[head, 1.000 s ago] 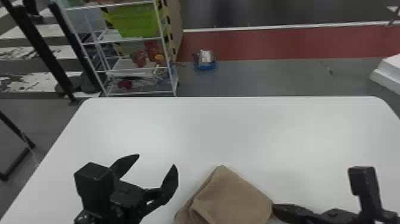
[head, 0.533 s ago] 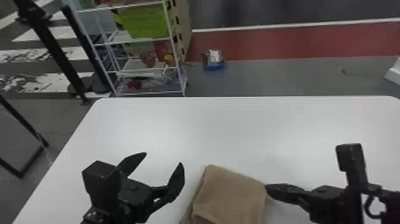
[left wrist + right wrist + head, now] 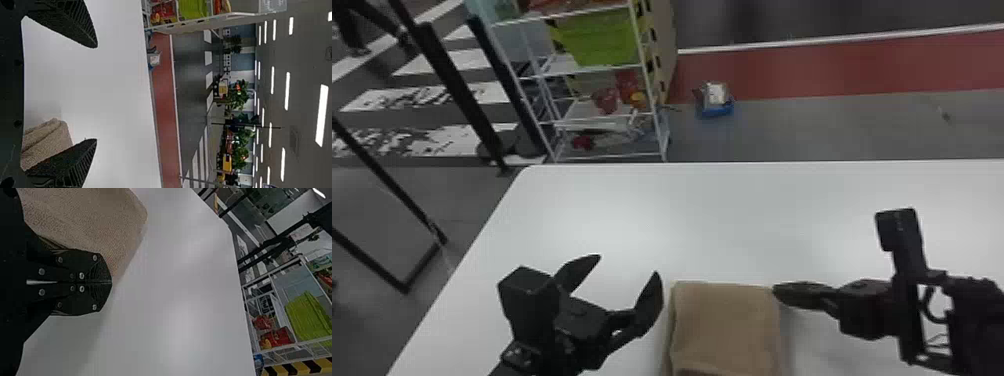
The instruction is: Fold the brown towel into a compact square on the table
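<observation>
Head view: the white tabletop (image 3: 782, 225) extends beyond both claws, smooth and softly reflective, with a rounded far left corner. The brown towel (image 3: 727, 325) lies folded on its near part, between the claws, with a straight far edge; a faint shadow borders its right side. The left claw (image 3: 628, 265) is above the tabletop to the left of the towel, its two fingers spread apart and nothing between them. The right claw (image 3: 777, 290), its fingers together, points at the towel's far right corner; whether it touches the cloth cannot be told.

Surroundings: a white wire shelf (image 3: 644, 55) stands on the floor past the far left corner and holds a green bin (image 3: 602, 40) above red items. Black posts (image 3: 457, 90) slant to its left, before white floor stripes. Beyond the far edge, grey floor (image 3: 857, 130) bearing a blue object (image 3: 715, 111) gives way to a red band (image 3: 832, 65), a white line (image 3: 832, 39) and darker floor.

Left wrist view: green plants (image 3: 239, 98) and bright ceiling lights (image 3: 322, 115) appear in the distant room.
</observation>
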You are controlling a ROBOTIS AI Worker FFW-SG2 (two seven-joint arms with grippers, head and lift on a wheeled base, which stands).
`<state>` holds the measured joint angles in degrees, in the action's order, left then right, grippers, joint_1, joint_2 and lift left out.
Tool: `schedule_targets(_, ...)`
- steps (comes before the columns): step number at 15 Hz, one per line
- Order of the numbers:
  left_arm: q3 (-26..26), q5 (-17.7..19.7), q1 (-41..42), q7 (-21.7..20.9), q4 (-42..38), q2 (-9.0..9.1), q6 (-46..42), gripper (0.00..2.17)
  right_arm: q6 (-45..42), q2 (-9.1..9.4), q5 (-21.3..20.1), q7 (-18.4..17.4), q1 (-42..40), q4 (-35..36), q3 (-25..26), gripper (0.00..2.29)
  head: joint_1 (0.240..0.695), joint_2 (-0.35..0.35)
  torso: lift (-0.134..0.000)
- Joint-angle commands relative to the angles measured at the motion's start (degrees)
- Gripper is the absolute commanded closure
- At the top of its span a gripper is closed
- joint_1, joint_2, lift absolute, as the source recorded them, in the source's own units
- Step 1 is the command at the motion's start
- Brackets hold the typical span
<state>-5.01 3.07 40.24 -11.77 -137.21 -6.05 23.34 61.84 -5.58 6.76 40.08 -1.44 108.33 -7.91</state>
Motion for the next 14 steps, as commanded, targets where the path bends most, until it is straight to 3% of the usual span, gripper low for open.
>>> schedule_targets(1,0.0,0.1,-0.2,0.0,0.2,0.07,0.0,0.02,-0.2,0.04,0.1,0.1,0.6,-1.1,-0.5,2.02,0.695,0.249,-0.124)
schedule_targets(3,-1.1,0.9,-0.2,-0.1,0.1,0.16,0.0,0.02,1.9,-0.31,0.7,0.4,-3.1,4.3,2.2,2.01,0.695,0.252,-0.124)
schedule_targets(4,-1.8,1.5,-0.2,-0.1,0.0,0.16,0.0,0.02,3.7,-0.49,0.7,1.2,-4.3,8.1,3.9,1.87,0.695,0.254,-0.124)
schedule_targets(5,-2.2,2.3,-0.2,-0.4,-0.2,0.16,0.0,0.02,4.2,-1.02,-0.2,2.0,-5.4,13.5,4.7,1.38,0.695,0.252,-0.124)
schedule_targets(6,-2.9,3.2,0.0,-0.6,-0.4,0.25,0.0,0.02,4.0,-2.33,-0.9,4.2,-6.5,17.4,5.2,0.72,0.695,0.247,-0.124)
schedule_targets(7,-3.2,3.7,0.2,-0.5,-0.6,0.51,0.2,0.02,3.2,-3.65,-2.3,7.7,-6.8,21.0,6.0,0.2,0.695,0.242,-0.124)
schedule_targets(8,-3.3,3.9,0.2,-0.3,-0.8,0.51,0.7,0.02,0.3,-4.36,-4.1,11.8,-6.6,21.8,6.1,0.05,0.695,0.24,-0.124)
schedule_targets(11,-3.8,3.8,0.2,0.2,-1.5,0.95,4.6,0.02,7.4,-5.41,-13.0,23.9,0.1,23.6,2.3,0.07,0.695,0.245,-0.124)
schedule_targets(14,-5.5,3.6,-0.3,0.3,-1.7,1.48,8.6,0.02,15.8,-5.76,-19.7,32.7,3.3,24.9,-4.6,0.09,0.695,0.273,-0.124)
